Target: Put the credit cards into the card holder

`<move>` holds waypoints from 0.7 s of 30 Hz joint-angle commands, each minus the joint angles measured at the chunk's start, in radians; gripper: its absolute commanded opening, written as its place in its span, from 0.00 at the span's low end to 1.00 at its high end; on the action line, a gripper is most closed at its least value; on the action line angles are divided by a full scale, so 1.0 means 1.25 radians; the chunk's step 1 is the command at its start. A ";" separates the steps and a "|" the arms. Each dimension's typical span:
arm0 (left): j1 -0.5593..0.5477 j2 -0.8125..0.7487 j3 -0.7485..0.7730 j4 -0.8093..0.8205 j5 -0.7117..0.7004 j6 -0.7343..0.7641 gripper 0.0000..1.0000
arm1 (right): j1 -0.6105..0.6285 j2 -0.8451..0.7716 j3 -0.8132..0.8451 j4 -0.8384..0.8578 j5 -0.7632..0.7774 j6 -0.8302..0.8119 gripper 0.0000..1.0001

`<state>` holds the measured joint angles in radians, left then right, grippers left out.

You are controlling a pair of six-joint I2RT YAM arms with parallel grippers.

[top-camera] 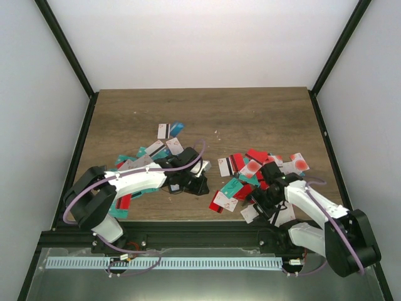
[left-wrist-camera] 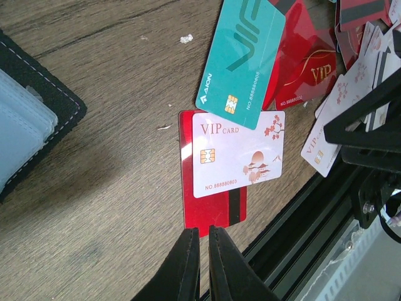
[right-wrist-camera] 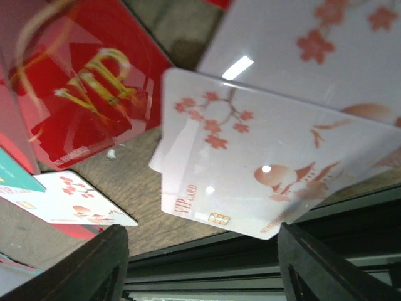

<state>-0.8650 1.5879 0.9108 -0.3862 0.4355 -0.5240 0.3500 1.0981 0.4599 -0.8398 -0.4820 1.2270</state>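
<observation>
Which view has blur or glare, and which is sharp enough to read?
Right wrist view: the near white card is soft, with glare spots; the red VIP card shows reflections. Left wrist view: sharp, print on the white VIP card is readable. Top view: evenly lit, the credit cards look tiny.

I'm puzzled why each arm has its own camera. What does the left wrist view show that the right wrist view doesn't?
Only left wrist: the black card holder at the frame's left edge, and the left gripper, fingers together. Only right wrist: a white card very close. Both: the right gripper, fingers wide apart; white blossom cards and red VIP cards on the wooden table.
</observation>
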 commanded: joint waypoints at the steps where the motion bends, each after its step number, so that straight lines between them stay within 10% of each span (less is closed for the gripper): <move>1: -0.006 0.004 0.014 0.013 0.007 -0.002 0.08 | -0.002 0.007 0.060 -0.037 0.025 -0.051 0.72; 21: -0.013 0.034 0.016 0.011 0.020 -0.004 0.08 | -0.002 -0.054 -0.050 0.032 -0.043 -0.053 0.89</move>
<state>-0.8719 1.6150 0.9108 -0.3824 0.4461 -0.5243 0.3500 1.0512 0.4339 -0.8318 -0.5087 1.1431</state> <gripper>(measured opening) 0.075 0.883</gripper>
